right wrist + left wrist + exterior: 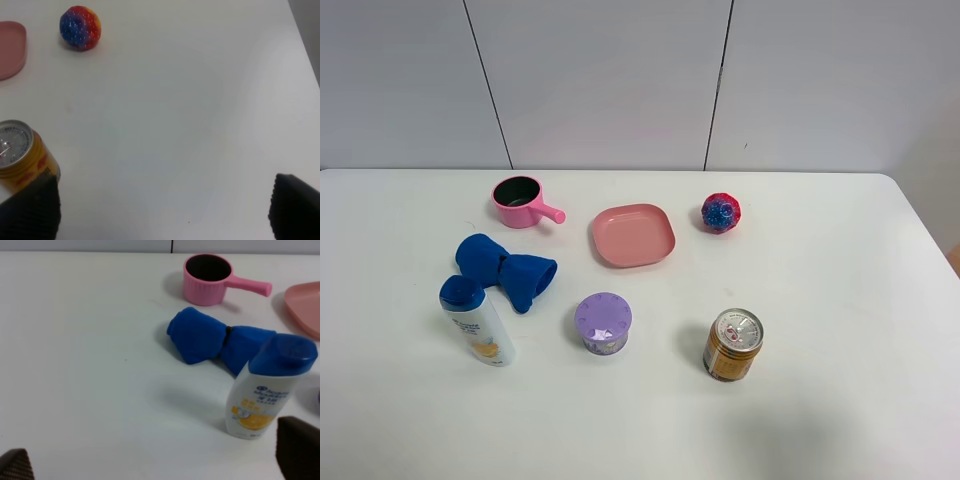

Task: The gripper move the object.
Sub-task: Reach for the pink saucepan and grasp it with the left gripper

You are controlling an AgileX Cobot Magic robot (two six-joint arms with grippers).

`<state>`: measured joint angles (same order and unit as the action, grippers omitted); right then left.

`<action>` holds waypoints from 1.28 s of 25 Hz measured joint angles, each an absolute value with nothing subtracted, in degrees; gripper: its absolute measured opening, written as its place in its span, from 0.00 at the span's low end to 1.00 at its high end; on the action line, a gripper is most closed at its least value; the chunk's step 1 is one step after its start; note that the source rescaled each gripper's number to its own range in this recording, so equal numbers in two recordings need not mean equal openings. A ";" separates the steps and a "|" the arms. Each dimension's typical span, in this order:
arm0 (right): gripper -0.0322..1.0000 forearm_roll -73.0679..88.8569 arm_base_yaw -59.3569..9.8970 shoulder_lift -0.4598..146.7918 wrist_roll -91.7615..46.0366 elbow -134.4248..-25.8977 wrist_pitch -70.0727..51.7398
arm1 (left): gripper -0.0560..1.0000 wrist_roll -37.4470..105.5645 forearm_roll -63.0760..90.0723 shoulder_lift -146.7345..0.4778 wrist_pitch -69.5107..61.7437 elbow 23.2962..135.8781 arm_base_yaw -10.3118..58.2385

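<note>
The pink toy saucepan (520,201) stands upright at the back left of the white table (840,300), its handle pointing right toward the plate. It also shows in the left wrist view (206,279), far from the fingers. The left gripper (156,460) is open and empty, and only its two dark fingertips (297,447) show, wide apart. The right gripper (162,210) is open and empty, with its dark fingertips (295,205) wide apart and one close to the can. Neither arm shows in the exterior high view.
A flat pink plate (633,235) lies right of the saucepan. A blue cloth (505,268) and a white bottle with a blue cap (477,320) sit in front of it. A purple tub (603,322), a drink can (732,344) and a red-blue ball (720,212) are also there.
</note>
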<state>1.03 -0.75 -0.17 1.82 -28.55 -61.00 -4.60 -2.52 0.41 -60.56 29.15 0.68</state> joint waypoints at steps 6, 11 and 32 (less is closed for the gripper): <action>1.00 1.03 -0.75 -0.17 1.82 -28.55 -61.00 | 0.99 -4.60 -2.52 0.41 -60.56 29.15 0.68; 1.00 1.03 -0.75 -0.17 1.82 -28.55 -61.00 | 0.99 -4.60 -2.52 0.41 -60.56 29.15 0.68; 1.00 1.03 -0.75 -0.17 1.82 -28.55 -61.00 | 0.99 -4.60 -2.52 0.41 -60.56 29.15 0.68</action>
